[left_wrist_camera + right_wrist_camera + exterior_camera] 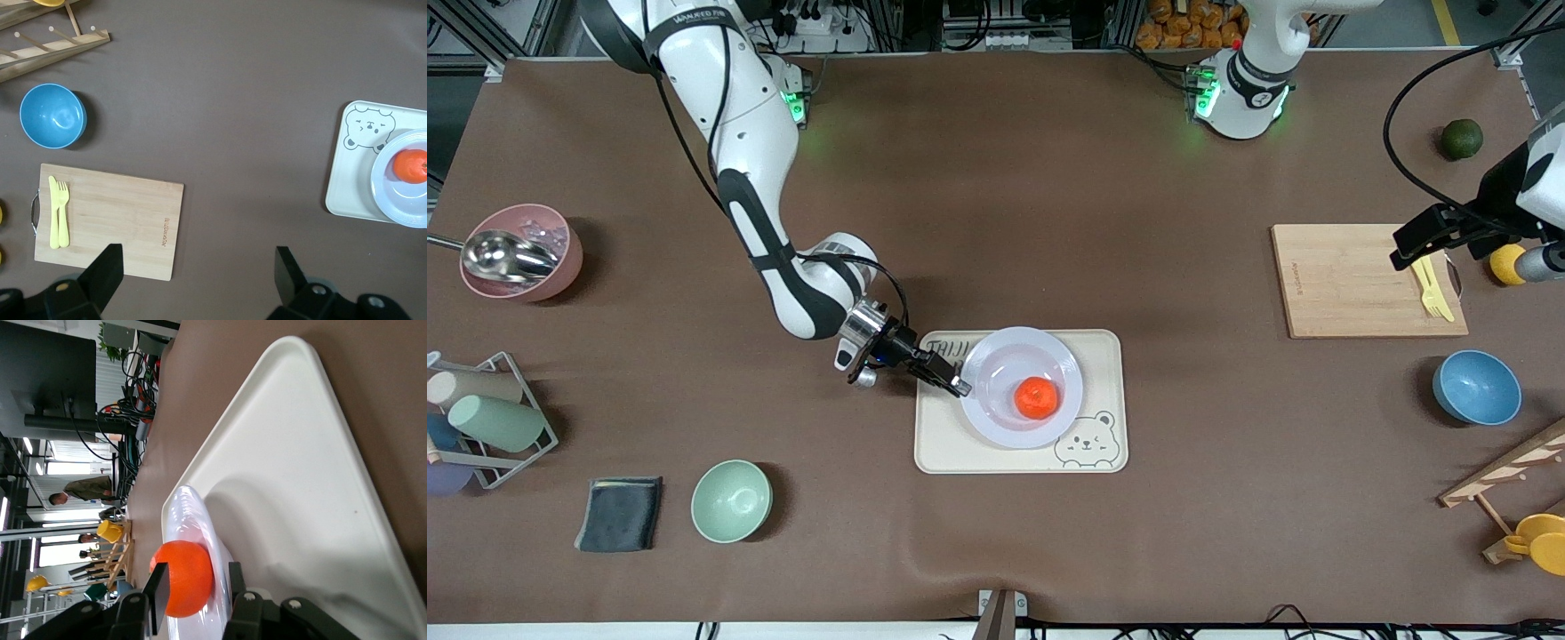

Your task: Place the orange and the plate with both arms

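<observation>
Jaws of the right gripper [953, 384] sit at the plate's 9 o'clock edge, and the right wrist view shows them parted with the rim between them, not visibly pinching it; whether they touch the rim I cannot tell. That low, sideways approach suits a shallow dish, since the wide rim is the only part thin enough to grip.

The plate [996, 418] rests on the cream bear-printed tray [938, 444], filling its upper middle, with the bear drawing at about 5 o'clock from the plate's centre. The orange [1037, 397] lies in the plate's well, slightly toward 3 o'clock, away from the gripped edge, so it is clear of the right gripper. Judging by this, both placements look done and the right arm seems to be at the release stage.

Over the bamboo cutting board [1352, 276], the left gripper [1427, 238] hangs with its jaws spread wide and holding nothing, as the left wrist view shows; that arm waits, well apart from the tray. A yellow plastic fork and knife [1432, 291] lie on the board beneath it.
</observation>
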